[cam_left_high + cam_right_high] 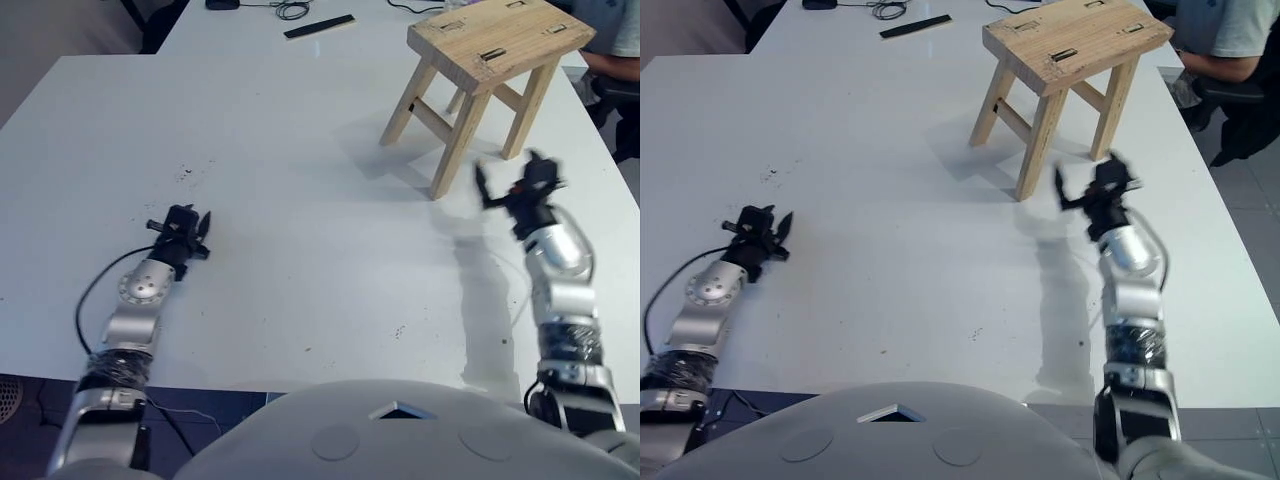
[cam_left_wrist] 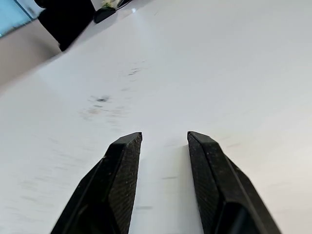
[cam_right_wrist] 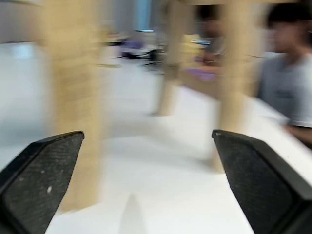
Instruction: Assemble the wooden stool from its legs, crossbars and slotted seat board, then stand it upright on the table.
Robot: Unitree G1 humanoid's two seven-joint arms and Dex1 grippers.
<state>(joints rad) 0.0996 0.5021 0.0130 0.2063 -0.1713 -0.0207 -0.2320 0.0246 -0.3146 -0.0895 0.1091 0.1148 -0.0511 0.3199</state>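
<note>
Wooden stool (image 1: 498, 45): assembled, upright on the surface (image 1: 250, 130), far right. Likely rigid, fairly heavy, grippy grain; hold by 1 leg or crossbar. Right claw (image 1: 510, 180): wide, empty, near front leg (image 1: 455, 140). Left claw (image 1: 185, 228): narrowly parted, empty, well apart.

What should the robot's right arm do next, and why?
Probably draw the right gripper back from the stool. The stool looks whole and stands upright on the table, and the gripper is open, holding nothing, close by a leg.
</note>
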